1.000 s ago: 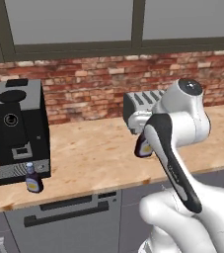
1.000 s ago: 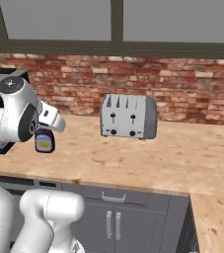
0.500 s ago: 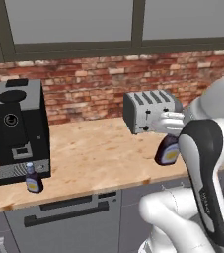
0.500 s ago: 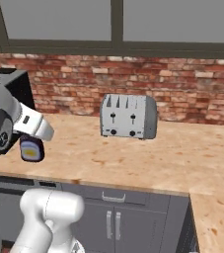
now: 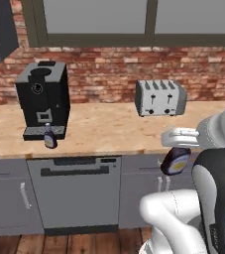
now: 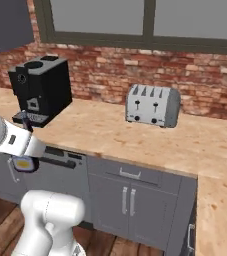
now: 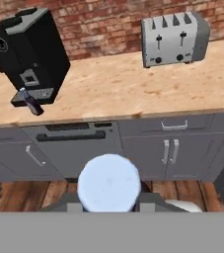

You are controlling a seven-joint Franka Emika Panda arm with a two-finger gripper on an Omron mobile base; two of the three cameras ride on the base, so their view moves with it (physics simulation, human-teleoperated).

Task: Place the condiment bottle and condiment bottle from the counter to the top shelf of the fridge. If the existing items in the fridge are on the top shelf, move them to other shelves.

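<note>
**One bottle in my grip, the other by the coffee machine**

My gripper (image 5: 177, 149) is pinched on a dark condiment bottle (image 5: 175, 160) with a yellow label, which hangs tilted in the air in front of the grey cabinet fronts (image 5: 74, 191), out past the front edge of the counter (image 5: 104, 129) and a little below its top. In the right base view the same bottle (image 6: 25, 162) shows its yellow label just under my white forearm, again off the counter edge (image 6: 135, 145). From the hand view I look down on the bottle's round white cap (image 7: 108, 184), which sits between my dark fingers (image 7: 148, 200), so they close on its sides.

The second condiment bottle (image 5: 49, 137) stands upright on the counter, right at the front of the black coffee machine (image 5: 43, 99), touching or just beside its drip tray; I cannot tell which. It shows in the hand view too (image 7: 33, 104), leaning in that tilted picture, in front of the coffee machine (image 7: 29, 54).

A silver four-slot toaster (image 5: 160, 97) stands further along the counter against the red brick wall (image 5: 104, 74), well apart from both bottles. A dark-framed window (image 5: 134, 22) runs above the bricks
</note>
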